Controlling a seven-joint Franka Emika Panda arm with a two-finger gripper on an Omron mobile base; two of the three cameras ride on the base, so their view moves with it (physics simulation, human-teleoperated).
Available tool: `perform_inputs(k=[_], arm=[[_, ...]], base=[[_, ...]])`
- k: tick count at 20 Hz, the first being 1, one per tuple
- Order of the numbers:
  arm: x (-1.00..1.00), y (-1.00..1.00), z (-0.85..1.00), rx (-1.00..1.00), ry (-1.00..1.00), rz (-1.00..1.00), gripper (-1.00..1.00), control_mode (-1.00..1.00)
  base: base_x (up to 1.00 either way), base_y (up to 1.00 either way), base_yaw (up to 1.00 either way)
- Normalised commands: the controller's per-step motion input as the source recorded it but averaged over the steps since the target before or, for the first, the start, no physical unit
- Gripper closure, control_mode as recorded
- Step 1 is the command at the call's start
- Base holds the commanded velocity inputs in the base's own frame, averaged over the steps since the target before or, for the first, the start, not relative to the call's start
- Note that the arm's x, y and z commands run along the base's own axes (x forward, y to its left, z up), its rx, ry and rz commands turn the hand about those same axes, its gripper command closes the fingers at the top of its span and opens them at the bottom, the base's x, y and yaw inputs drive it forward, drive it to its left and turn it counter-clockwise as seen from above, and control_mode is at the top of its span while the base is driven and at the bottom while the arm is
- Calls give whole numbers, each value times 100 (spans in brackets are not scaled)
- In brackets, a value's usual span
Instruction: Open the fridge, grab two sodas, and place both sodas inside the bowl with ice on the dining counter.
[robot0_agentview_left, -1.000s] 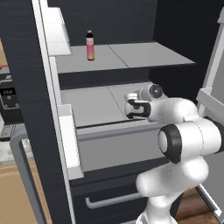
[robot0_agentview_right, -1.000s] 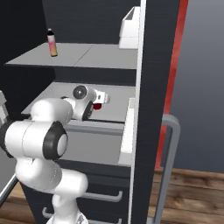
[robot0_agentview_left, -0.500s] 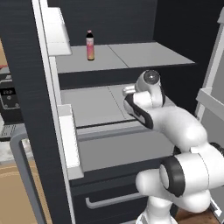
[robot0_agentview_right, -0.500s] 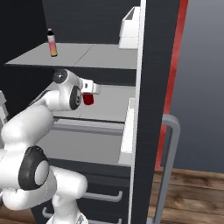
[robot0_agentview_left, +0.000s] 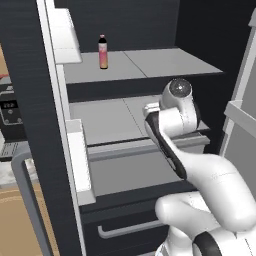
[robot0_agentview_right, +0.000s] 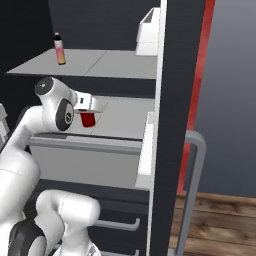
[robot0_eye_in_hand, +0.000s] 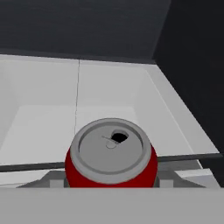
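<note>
Right base view: my white arm rises from the lower left of the frame, bends at a dark-jointed elbow at centre left, and extends my two-finger claw (robot0_agentview_right: 88, 111) rightward, level over the grey middle shelf (robot0_agentview_right: 127, 120) of the tall black fridge (robot0_agentview_right: 172, 60). A small red cylindrical soda can (robot0_agentview_right: 88, 119) hangs directly under the white hand, clear of the shelf surface. The claw is closed on this can; the fingertips themselves are hidden behind it.

Left base view: the arm climbs from the lower right, and the wrist, topped by a grey domed joint, sits at centre right of the frame over the middle shelf. The hand faces away from the camera, so the can is hidden.

Hand view: the red can sits at bottom centre, seen from above, with its grey lid and open tab hole towards me. Pale shelf floor and dark fridge walls lie beyond it.

The slim bottle with a dark cap and pink-orange body (robot0_agentview_left: 103, 52) stands upright on the upper grey shelf (robot0_agentview_left: 150, 62), upper left of the left base view, well apart from my hand.

The open fridge door (robot0_agentview_right: 176, 150) stands along the right of the right base view with a grey bar handle (robot0_agentview_right: 192, 185).
</note>
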Motion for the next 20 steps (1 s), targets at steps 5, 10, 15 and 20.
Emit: perform_inputs(k=[5,10,15,20], arm=[[-100,2,43,0,0,4,100,-100],[-100,0,46,0,0,7,100,-100],[-100,0,31,0,0,4,100,-100],[-79,3,6,-2,0,2,100,-100]], base=[[0,0,0],[0,0,0],[0,0,0],[0,0,0]])
